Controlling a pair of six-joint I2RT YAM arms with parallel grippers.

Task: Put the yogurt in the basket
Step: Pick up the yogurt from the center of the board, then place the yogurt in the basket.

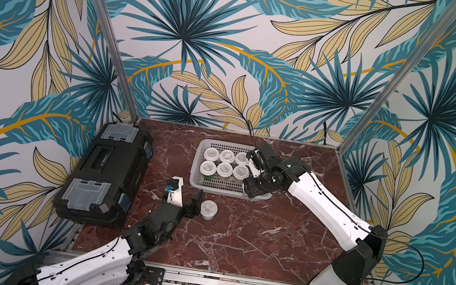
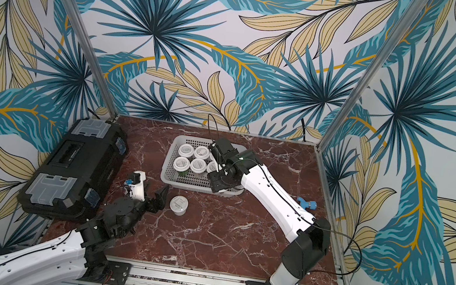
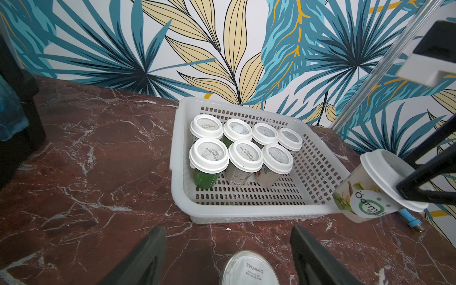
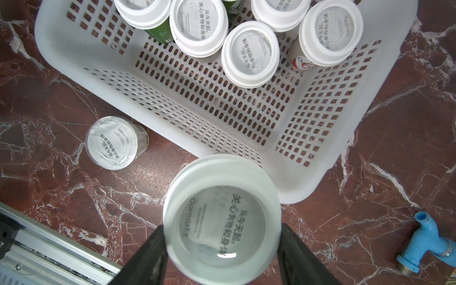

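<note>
Two black fingers of the right gripper [image 4: 222, 234] clamp a small round yogurt cup with a white lid [image 4: 222, 207] by its sides. The right wrist view shows its printed lid filling the gap between them. The left wrist view shows that held cup's labelled side, at the 5 o'clock corner of the pale grey-white perforated plastic basket [image 3: 246, 214]. In both top views the gripper hides nearly all of it.

The left gripper [image 3: 228, 232] has its jaws standing apart. The left wrist view shows a second, loose yogurt cup [image 3: 249, 269] between the fingers with a gap on each side. In both top views this cup stands on the red-brown marble table [image 1: 236, 242], near the basket's 6 o'clock rim but apart from it.

Seven more cups [image 3: 245, 155] stand upright in the basket's 12 o'clock half, four in the far row and three in the near row. Only the left wrist view shows all seven, since the right arm covers part of the group in both top views.

A small blue pipe fitting [image 2: 306, 204] lies at 3 o'clock of the basket, and the right wrist view shows it clearly. A big black plastic case with grey latches [image 1: 105, 174] sits at the table's 9 o'clock edge.
</note>
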